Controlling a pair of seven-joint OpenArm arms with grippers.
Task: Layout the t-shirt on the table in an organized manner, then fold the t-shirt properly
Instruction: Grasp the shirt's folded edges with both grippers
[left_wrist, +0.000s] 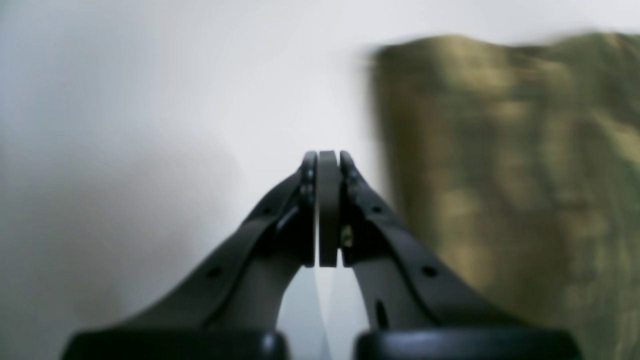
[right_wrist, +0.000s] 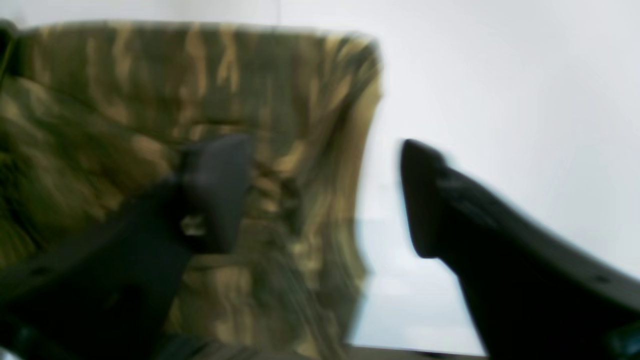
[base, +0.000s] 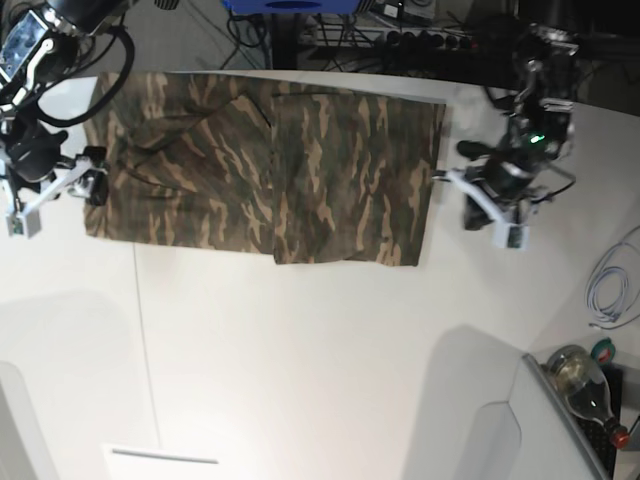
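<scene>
- Moving above the surface just off the shirt's edge, the left claw has its two black fingers pressed flat together with nothing between them; bare white surface lies under and ahead of it.
- Beside that claw, in the left wrist view, the camouflage t-shirt shows as a blurred olive and tan panel, close but not touching.
- The right claw stands spread wide and empty in the right wrist view: one finger sits over the cloth, the other over the white surface, so the claw straddles the shirt's side edge.
- From above, the t-shirt lies flat toward the far side of the surface, spread wide, with one end already folded over the middle so a doubled panel ends in a straight vertical line.
- The left claw is just beside the folded end; the right claw is at the opposite, unfolded end.
- The cloth looks light, soft and limp. It would likely sag and crease if lifted by one point.
- Good holds appear to be the two corners of the unfolded end, pinched through one layer only.
</scene>
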